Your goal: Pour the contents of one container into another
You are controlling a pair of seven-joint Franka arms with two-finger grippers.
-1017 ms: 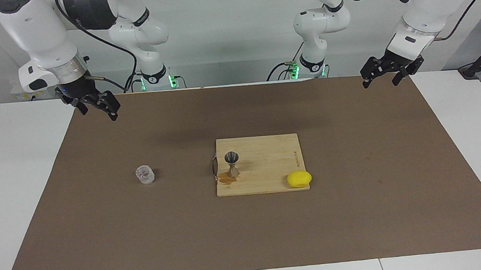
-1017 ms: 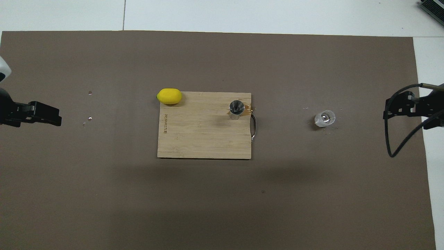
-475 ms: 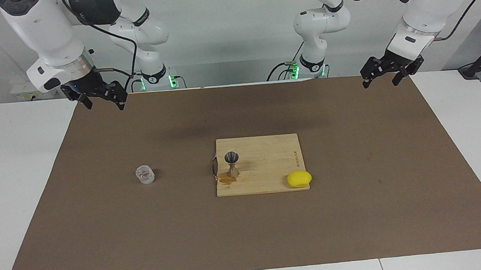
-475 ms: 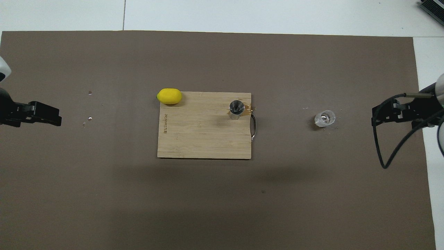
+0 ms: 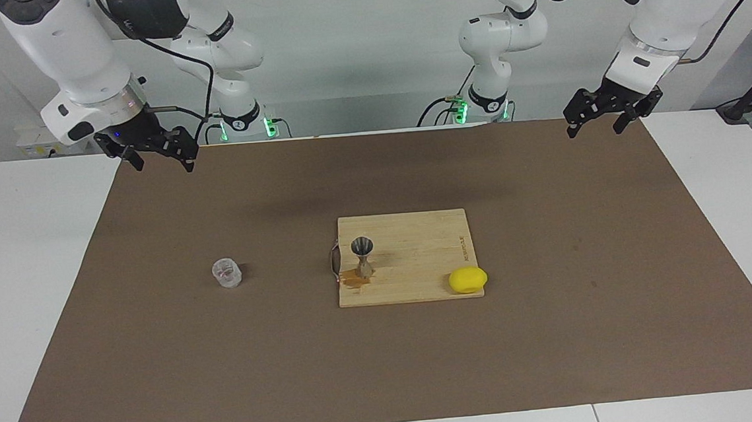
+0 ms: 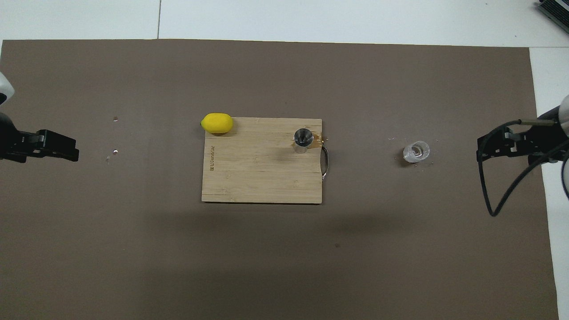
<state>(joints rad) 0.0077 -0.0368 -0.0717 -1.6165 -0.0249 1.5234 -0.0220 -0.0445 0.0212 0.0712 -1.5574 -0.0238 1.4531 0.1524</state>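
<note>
The small clear, textured glass tumbler, short and cylindrical, stands upright on the brown mat, toward the right arm's end of the table and well apart from the board. Its wall is ribbed and glinting, and tiny pale specks lie on the mat around it.

The small silver-grey metal jigger, hourglass-shaped with two cones joined at a narrow waist, stands upright on the pale bamboo cutting board, near the board's edge that faces the tumbler. Its open upper cone shows a dark, polished inside. A brown wet-looking stain spreads on the wood at its foot. The board is rectangular, made of glued strips with visible grain, and carries a thin curved metal handle on that same edge. A short line of burnt-in lettering runs along the board's other short edge; it cannot be read.

A smooth yellow lemon rests on the board's corner farthest from the robots, toward the left arm's end, overhanging the mat.

The right gripper, black and angular, hangs over the mat's short end beyond the tumbler, its fingers spread wide and holding nothing. The left gripper waits over the mat's opposite end, fingers likewise wide apart and empty.
</note>
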